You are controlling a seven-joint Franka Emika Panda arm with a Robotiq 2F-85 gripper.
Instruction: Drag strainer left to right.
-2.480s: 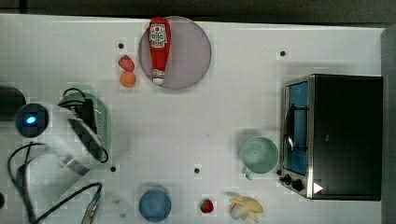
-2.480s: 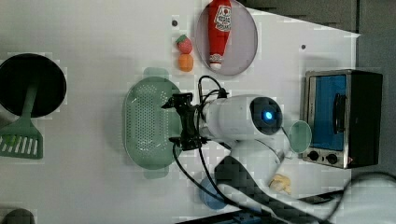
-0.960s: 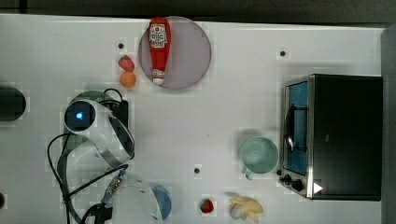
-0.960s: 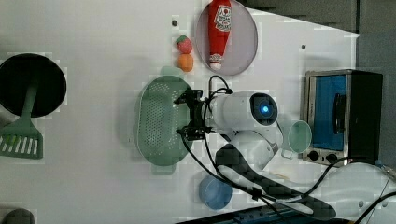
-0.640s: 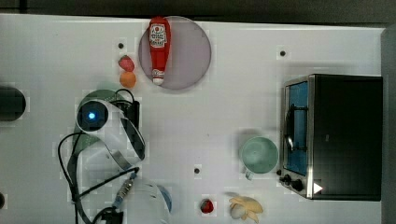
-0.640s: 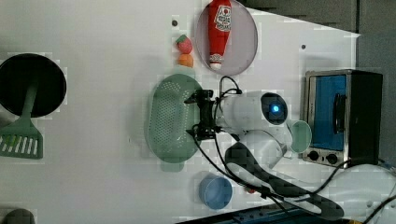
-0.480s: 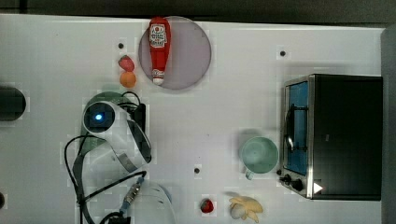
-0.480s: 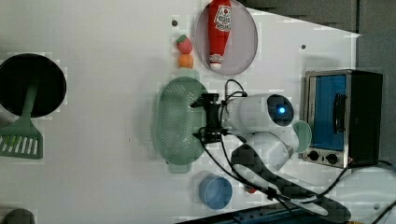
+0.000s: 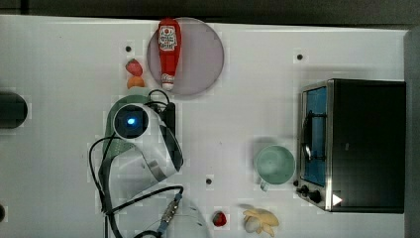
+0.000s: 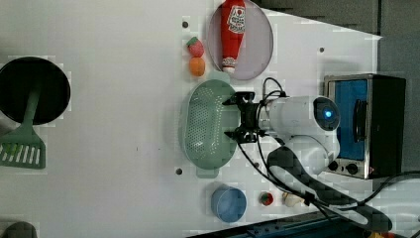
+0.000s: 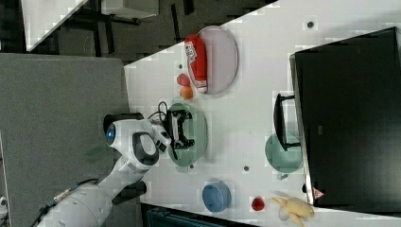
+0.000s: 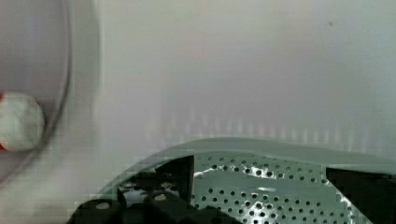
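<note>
Strainer: on the white bench, just below the orange fruit and grey plate in the left view.
Tool: spread wide, fingers inside the strainer's right side in the left view, gripping nothing.
Mug: well apart, by the oven.

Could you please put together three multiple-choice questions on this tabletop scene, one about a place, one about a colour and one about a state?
1. Where does the ketchup bottle lie?
A. on the round plate
B. inside the toaster oven
C. in the blue bowl

2. What colour is the strainer?
A. red
B. pale green
C. black

3. How does the pincer stand?
A. shut, high above the mug
B. open, at the strainer's rim
C. shut on the banana

Answers: 1 A, the bottle rests across the plate; 2 B, the left view shows its mint colour; 3 B, its fingers are spread wide at the rim.
</note>
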